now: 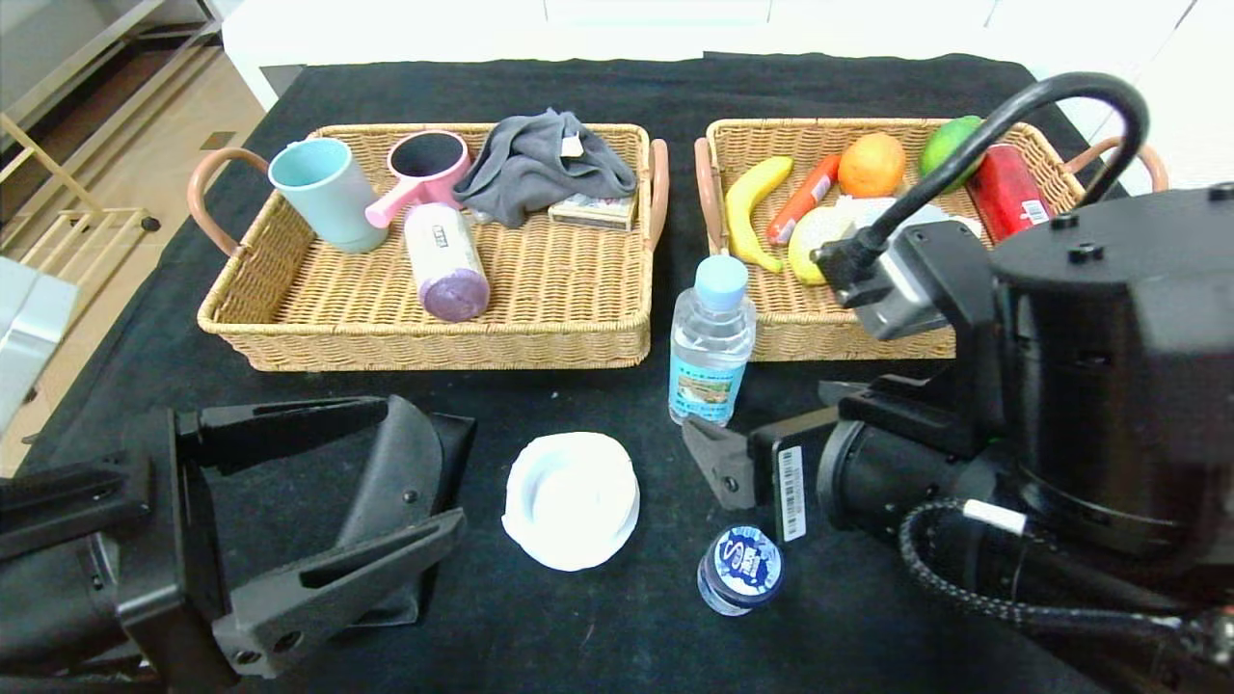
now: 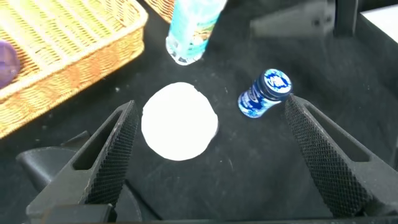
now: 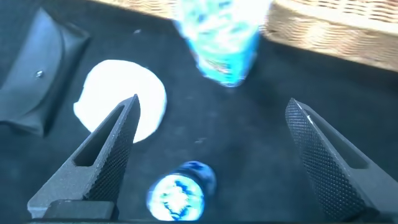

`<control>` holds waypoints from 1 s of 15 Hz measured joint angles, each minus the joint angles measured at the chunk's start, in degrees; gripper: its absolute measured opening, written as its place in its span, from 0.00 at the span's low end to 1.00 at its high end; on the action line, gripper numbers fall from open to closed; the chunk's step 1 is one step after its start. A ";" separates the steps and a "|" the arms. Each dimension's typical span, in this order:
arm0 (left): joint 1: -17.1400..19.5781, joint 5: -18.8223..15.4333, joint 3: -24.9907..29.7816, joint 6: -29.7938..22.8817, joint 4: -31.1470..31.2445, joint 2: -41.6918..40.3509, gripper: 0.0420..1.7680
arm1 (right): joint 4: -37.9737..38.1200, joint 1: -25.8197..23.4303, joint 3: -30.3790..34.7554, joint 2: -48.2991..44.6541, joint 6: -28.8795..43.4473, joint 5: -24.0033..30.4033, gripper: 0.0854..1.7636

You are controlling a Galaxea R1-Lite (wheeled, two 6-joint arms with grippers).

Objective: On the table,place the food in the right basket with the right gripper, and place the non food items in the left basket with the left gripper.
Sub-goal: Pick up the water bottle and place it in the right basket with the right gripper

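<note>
Glasses case (image 1: 400, 482) lies below spread left gripper (image 1: 386, 482) fingers (untouched); right gripper (image 3: 211, 130), also spread, near water bottle (image 1: 711, 342)

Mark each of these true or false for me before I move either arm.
1. The white dish is already in the left basket. False: it lies on the black table, in front of both baskets.
2. The water bottle stands upright on the table, not in a basket. True.
3. The right gripper is shut on the small bottle. False: its jaws stand open and hold nothing.
4. The glasses case lies on the table beside the dish. True.
5. The left gripper is open and empty. True.
6. The right basket is empty. False: it holds a banana, an orange and more.
</note>
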 joint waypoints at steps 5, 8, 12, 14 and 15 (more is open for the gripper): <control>0.88 -0.05 -0.39 -0.01 0.01 -0.27 0.97 | -3.32 2.06 -5.41 6.56 0.28 -6.88 0.96; 1.02 -0.05 -0.44 -0.01 0.01 -0.29 0.97 | -4.13 2.34 -8.33 9.95 0.83 -11.11 0.96; 1.02 -0.06 -0.45 -0.04 0.00 -0.24 0.97 | -4.25 1.96 -11.12 12.84 1.46 -13.81 0.96; 1.02 -0.05 -0.41 -0.04 0.01 -0.18 0.97 | -4.36 1.24 -12.37 13.73 1.51 -14.97 0.96; 1.02 -0.06 -0.39 -0.04 0.01 -0.16 0.97 | -4.39 0.80 -12.91 14.13 1.66 -14.99 0.96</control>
